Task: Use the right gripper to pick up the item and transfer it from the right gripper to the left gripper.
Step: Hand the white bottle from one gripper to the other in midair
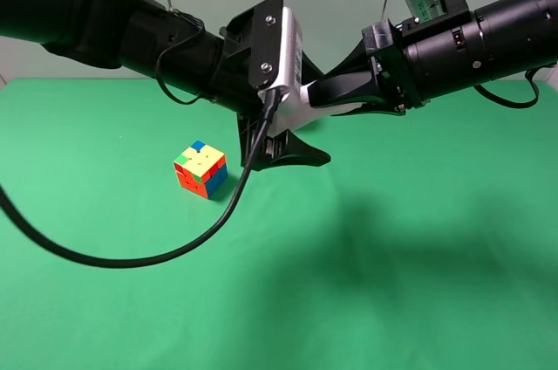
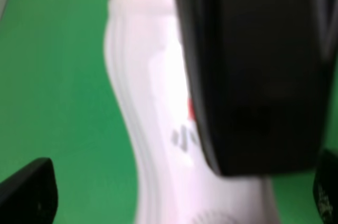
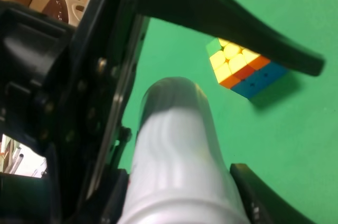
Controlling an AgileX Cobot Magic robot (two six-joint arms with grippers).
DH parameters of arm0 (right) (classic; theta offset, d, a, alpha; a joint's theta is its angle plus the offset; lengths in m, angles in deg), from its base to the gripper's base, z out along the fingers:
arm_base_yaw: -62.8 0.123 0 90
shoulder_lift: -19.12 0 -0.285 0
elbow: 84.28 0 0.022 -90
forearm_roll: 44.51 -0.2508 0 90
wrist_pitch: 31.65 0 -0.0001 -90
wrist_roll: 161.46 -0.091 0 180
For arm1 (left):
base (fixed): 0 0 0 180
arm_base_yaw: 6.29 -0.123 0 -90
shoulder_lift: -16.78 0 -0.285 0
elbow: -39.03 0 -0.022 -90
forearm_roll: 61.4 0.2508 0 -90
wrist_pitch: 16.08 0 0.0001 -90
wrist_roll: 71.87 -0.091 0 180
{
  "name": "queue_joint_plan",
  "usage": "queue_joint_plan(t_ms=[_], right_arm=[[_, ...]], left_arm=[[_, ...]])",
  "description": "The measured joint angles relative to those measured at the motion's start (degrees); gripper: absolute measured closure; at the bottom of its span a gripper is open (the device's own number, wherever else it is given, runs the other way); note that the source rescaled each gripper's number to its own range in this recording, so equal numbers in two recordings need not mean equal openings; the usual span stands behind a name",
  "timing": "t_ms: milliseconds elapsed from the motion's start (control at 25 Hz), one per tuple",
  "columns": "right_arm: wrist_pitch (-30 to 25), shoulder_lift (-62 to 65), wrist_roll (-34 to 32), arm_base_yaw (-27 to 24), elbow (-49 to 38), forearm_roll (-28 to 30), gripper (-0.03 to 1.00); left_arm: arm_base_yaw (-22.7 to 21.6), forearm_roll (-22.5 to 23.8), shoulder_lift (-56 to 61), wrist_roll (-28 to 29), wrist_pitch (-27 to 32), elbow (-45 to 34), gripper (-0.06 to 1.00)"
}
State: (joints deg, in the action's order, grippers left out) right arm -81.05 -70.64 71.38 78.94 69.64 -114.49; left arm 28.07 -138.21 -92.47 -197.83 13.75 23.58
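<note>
Exterior high shows the right tool [image 1: 321, 95] clamped on a white bottle [image 1: 292, 113], held in the air above the green bench [image 1: 418, 283]. The left tool [image 2: 177, 192] is spread wide, with a finger on either side of the bottle. A multicoloured puzzle cube [image 1: 201, 169] sits on the bench beneath, toward the left arm's side.

A multicoloured puzzle cube [image 1: 201, 169] sits on the green table [image 1: 392, 283].

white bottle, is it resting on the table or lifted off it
Lifted. The white bottle is clamped in the right gripper, in the air above the green table.
</note>
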Motion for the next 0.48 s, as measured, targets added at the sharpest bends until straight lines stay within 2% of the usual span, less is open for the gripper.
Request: queue_joint_plan(t_ms=[480], right_arm=[[1.0,0.0,0.0,0.0,0.0,0.8,0.96]], left_arm=[[0.2,-0.7,-1.7,0.0,-1.5,0.7,-0.06]])
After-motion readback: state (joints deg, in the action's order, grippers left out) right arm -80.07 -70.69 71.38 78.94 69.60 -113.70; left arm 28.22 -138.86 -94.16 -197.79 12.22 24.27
